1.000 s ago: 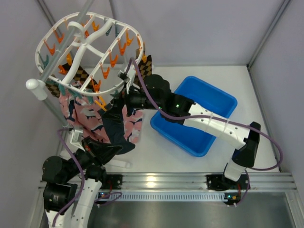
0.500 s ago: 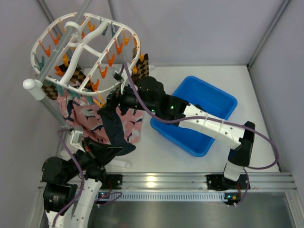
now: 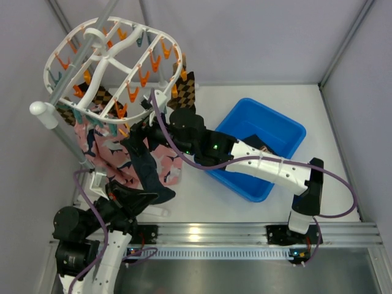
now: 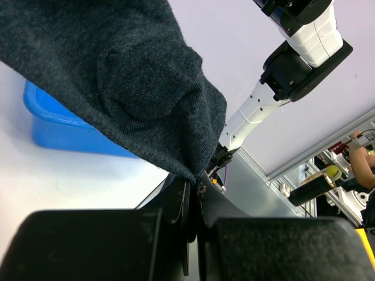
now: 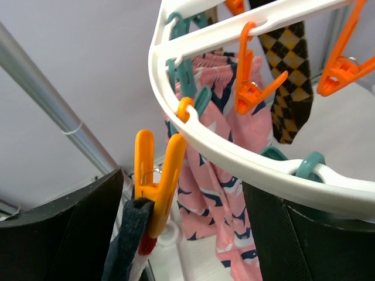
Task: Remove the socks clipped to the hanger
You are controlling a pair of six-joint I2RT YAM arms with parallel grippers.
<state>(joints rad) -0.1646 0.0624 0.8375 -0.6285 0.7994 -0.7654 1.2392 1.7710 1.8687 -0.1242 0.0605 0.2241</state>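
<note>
The white oval hanger (image 3: 97,93) hangs tilted by the grey pole (image 5: 44,88) at the upper left, its long axis running left to right across the top view. Below it is a white table (image 3: 208,202) with pale walls. A blue bin (image 3: 288,131) sits to the right. A pink garment and a checkered sock (image 3: 187,86) hang from the rim. A navy sock (image 3: 144,165) slants from an orange clip (image 5: 153,175) down to the left gripper (image 4: 193,193), which is clamped on its lower end. The right gripper (image 5: 181,222) has its fingers apart, either side of that clip.
</note>
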